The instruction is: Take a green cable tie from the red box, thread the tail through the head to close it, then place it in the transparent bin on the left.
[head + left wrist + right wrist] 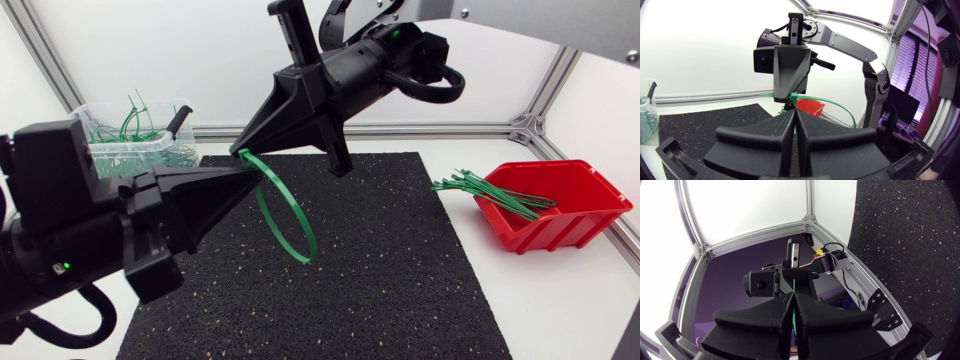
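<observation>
**Item: green cable tie, held in the air between both hands**

Location: the cable tie (305, 256) hangs as a loop from the point where my two hands meet tip to tip, above the black mat (400, 290). It touches neither the mat nor the desk (560, 300).

Left hand (236, 172): fingers pressed together, pinching one end of the tie at the very tip.

Right hand (250, 143): fingers closed on the tie. In its own wrist view a green strand runs up the seam between them.

Reason for the hold: I judge that each hand keeps one end, so tail and head stay lined up nose to nose for threading. Whether the tail is already through the head, I cannot tell, because the tips hide the joint.

Stock: red box (570, 215), well off beyond the right hand, with spare ties (485, 188) poking over its rim.

Destination: clear bin (105, 125), behind the left hand, already holding closed ties. The loop is well apart from it.
</observation>
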Available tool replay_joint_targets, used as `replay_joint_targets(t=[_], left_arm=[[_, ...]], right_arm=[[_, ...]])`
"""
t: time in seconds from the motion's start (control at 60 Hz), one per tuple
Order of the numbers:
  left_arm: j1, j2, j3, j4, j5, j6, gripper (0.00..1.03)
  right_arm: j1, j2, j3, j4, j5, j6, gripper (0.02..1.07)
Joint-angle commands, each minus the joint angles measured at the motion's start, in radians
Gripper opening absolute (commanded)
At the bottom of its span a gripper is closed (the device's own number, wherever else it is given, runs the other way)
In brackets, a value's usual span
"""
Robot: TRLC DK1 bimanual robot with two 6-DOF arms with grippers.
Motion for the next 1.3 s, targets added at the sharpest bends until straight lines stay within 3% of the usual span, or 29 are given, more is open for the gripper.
replay_joint_targets(t=[0.0, 0.35, 0.6, 0.783, 0.9, 1.1, 1.283], left_arm=[[-0.005, -0.003, -0.001, 0.003, 0.006, 0.013, 0.04], [-0.005, -0.005, -0.001, 0.003, 0.006, 0.013, 0.04], [-0.005, -0.003, -0.001, 0.003, 0.006, 0.014, 0.04], [-0.003, 0.005, -0.001, 0.001, 0.005, 0.017, 0.04], [-0.003, 0.009, 0.001, -0.002, 0.003, 0.019, 0.04], [-0.002, 0.029, 0.021, -0.034, 0.003, 0.019, 0.04], [-0.005, 0.045, 0.050, -0.091, 0.003, 0.025, 0.04]], right_arm=[[0.017, 0.071, 0.059, -0.015, 0.004, 0.000, 0.08], [0.046, 0.212, 0.235, -0.060, 0.013, 0.019, 0.08], [0.057, 0.243, 0.232, -0.063, 0.021, 0.014, 0.08], [0.063, 0.149, 0.177, -0.073, 0.044, -0.006, 0.08], [0.046, 0.057, 0.099, -0.069, 0.065, -0.015, 0.30], [0.000, -0.084, -0.078, -0.035, 0.119, -0.037, 0.37], [-0.009, -0.165, -0.237, 0.023, 0.301, -0.046, 0.49]])
